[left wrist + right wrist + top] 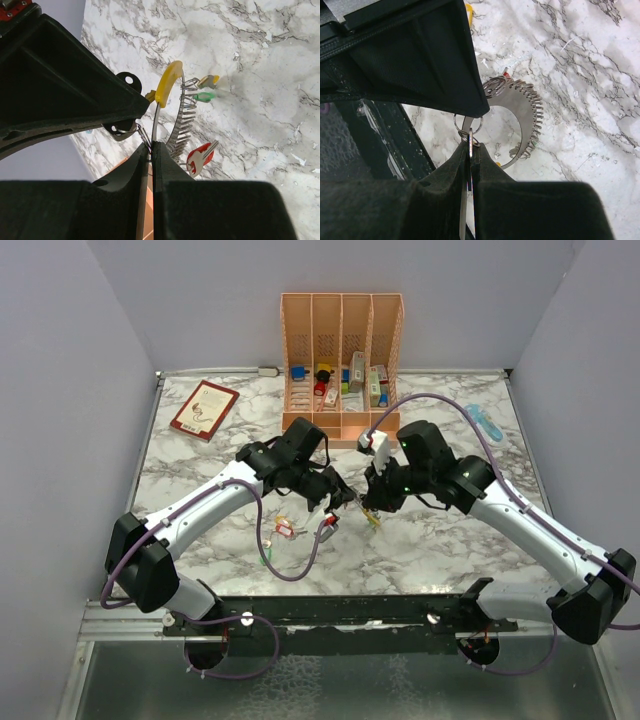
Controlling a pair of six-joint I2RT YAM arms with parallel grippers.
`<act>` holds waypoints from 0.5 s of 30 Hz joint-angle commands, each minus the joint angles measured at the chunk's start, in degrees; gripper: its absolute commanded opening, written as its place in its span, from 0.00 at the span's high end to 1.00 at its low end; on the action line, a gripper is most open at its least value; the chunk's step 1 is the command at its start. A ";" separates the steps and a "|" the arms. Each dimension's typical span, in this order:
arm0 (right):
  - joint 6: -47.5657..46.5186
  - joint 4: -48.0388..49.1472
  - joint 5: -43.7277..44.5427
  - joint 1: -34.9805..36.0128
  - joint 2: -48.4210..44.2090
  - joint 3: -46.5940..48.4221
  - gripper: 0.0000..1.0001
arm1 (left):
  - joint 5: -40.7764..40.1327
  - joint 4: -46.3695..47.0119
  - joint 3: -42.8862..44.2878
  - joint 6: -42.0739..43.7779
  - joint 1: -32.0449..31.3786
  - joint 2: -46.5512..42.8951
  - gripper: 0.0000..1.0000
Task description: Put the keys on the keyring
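**Both Pairs of Fingers Clamped at the Keyring, Tip to Tip**

The left fingers (170, 180) are pressed together. They pinch the thin strip end of the keyring (179, 127), a curved silvery band edged with a row of small wire loops and capped by a yellow grip (167, 82). The band arcs away beyond the fingertips, over the marble worktop (270, 125). A red-tagged key (200, 156) sits just beside those fingertips. A green-tagged key (205, 96) and a yellow-tagged key (212, 79) sit farther out, by the yellow grip. Whether these hang from the loops or lie on the worktop cannot be told.

The right fingers (490, 175) are likewise squeezed shut, gripping a thin silvery blade (469, 142). A small split ring (468, 122) sits just off their tips, at the band's near end.

From above, the two sets of fingertips almost meet. One red, one yellow and one green tag lie on the worktop on the near side of the left fingers.
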 commanded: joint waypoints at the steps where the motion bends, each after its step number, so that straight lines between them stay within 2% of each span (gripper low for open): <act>1: 1.70 1.91 -3.61 0.01 -0.43 2.27 0.98 | -1.34 -1.49 -0.64 -0.86 -0.46 -0.71 1.00; 15: -2.42 7.43 -2.95 0.01 -3.35 1.57 0.98 | -0.29 -2.79 0.24 -1.10 -0.43 -0.51 1.00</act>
